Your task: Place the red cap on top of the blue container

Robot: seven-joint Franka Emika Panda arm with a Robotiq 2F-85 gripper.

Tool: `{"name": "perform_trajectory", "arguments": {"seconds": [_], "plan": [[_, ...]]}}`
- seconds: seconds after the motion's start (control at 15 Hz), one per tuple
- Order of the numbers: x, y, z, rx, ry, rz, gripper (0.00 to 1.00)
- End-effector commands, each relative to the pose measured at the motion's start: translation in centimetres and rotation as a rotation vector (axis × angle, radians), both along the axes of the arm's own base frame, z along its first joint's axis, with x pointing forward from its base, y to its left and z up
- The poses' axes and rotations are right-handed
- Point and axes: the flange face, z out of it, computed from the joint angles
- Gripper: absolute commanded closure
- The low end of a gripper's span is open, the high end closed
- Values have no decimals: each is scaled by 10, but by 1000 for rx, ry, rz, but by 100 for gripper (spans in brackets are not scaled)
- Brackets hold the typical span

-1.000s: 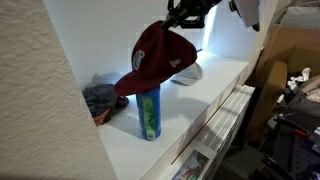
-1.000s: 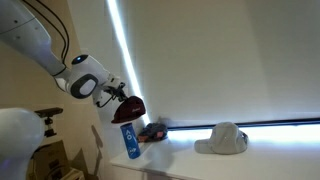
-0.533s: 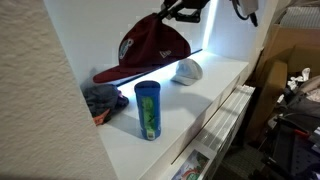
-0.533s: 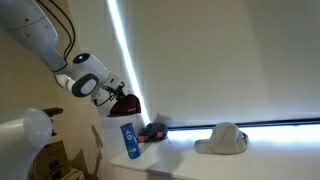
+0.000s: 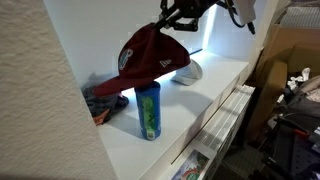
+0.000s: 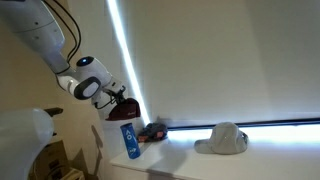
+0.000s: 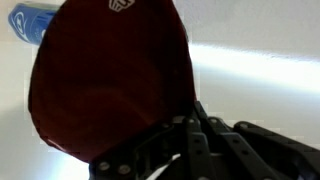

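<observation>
On the far left of the white shelf, a crumpled cloth lies at about nine o'clock from the blue container. The container stands upright, and nothing is settled on its lid yet.

I judge the task a little past halfway. The red cap is off the shelf and in my grip, hanging at twelve o'clock from the container. Its brim dips toward eight o'clock, down to about lid height. I cannot tell whether the brim touches the lid; in an exterior view there seems to be a thin gap above the blue container. What is left is to centre the crown over the lid, lower it, and let go.

In the wrist view the cap fills most of the picture, and the container peeks out at ten o'clock, so I judge I am not squarely over it.

A white cap sits at two o'clock from the container, well clear of my work.

My gripper reaches in from one o'clock, wrist tipped downward, with the arm bent above it. My jaws are pinched shut on the top of the cap's crown, fabric between them.
</observation>
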Motion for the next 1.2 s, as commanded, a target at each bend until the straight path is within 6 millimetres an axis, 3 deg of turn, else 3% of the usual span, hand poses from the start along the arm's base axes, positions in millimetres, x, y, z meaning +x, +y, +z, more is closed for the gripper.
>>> {"name": "perform_trajectory", "arguments": {"seconds": [0.0,0.33,0.4,0.53,0.67,0.73,0.87,0.93,1.13], "plan": [[0,0,0,0,0,0,97],[0,0,0,0,0,0,97],[0,0,0,-4,-5,-7,72],[-7,6,13,48,-45,-5,65],[-16,18,25,85,-104,-1,50],[-8,20,49,88,-126,14,43],[-8,30,63,93,-161,28,28],[-11,29,46,77,-130,38,47],[-9,32,62,93,-158,42,29]]}}
